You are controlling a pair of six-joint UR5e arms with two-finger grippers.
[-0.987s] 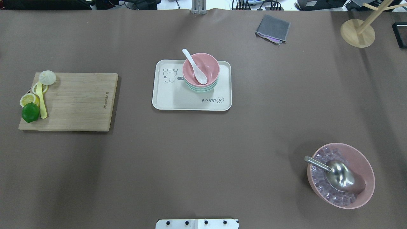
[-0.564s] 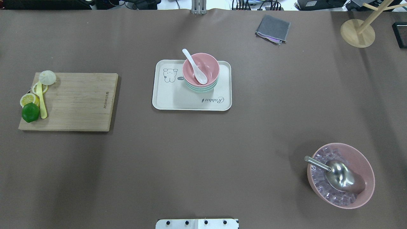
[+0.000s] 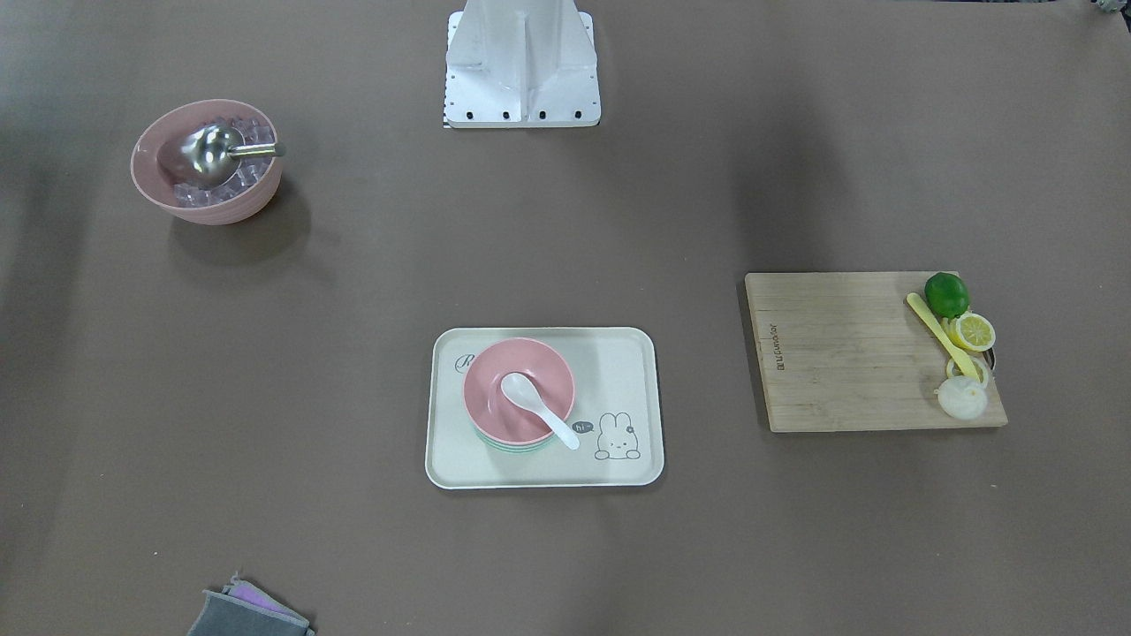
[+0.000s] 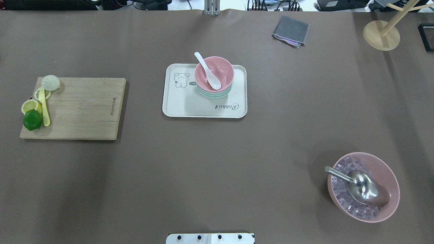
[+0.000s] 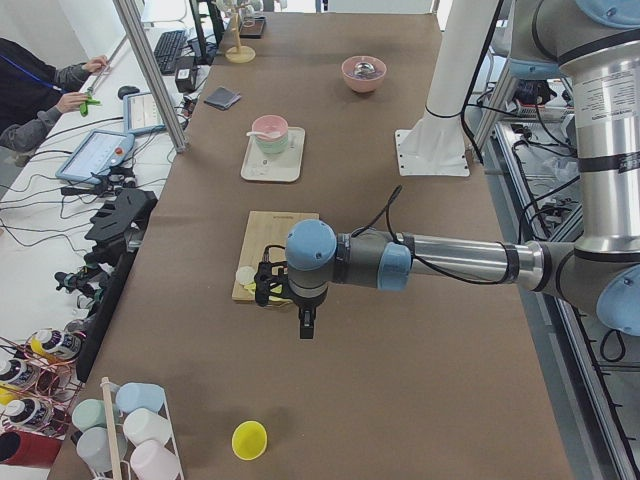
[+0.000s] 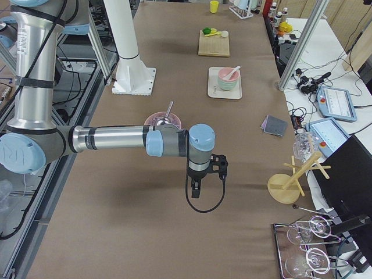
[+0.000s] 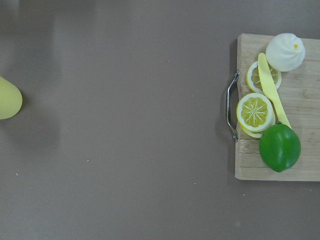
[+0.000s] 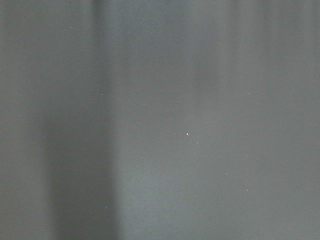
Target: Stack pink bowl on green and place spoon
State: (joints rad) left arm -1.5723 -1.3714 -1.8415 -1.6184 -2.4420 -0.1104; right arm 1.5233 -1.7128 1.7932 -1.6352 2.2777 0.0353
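Nearest in the left side view, the left gripper (image 5: 306, 333) hangs pointing down at centre frame, beyond the end of the wooden cutting board (image 4: 84, 108). In the right side view the right gripper (image 6: 195, 195) hangs over bare table at centre. Whether either is open or closed cannot be told, but neither holds anything visible.

Farther off, at upper centre of the overhead view, the small pink plastic bowl (image 4: 224, 72) sits nested on the pale green bowl (image 4: 214, 95) on the cream rectangular tray (image 4: 190, 105). The white ceramic spoon (image 4: 208, 72) lies in it, its handle overhanging the rim toward the upper left.

The task looks complete, so the step in hand is staying clear. Any further arm travel should avoid the tray, since a nudge to that overhanging handle could tip the spoon out.
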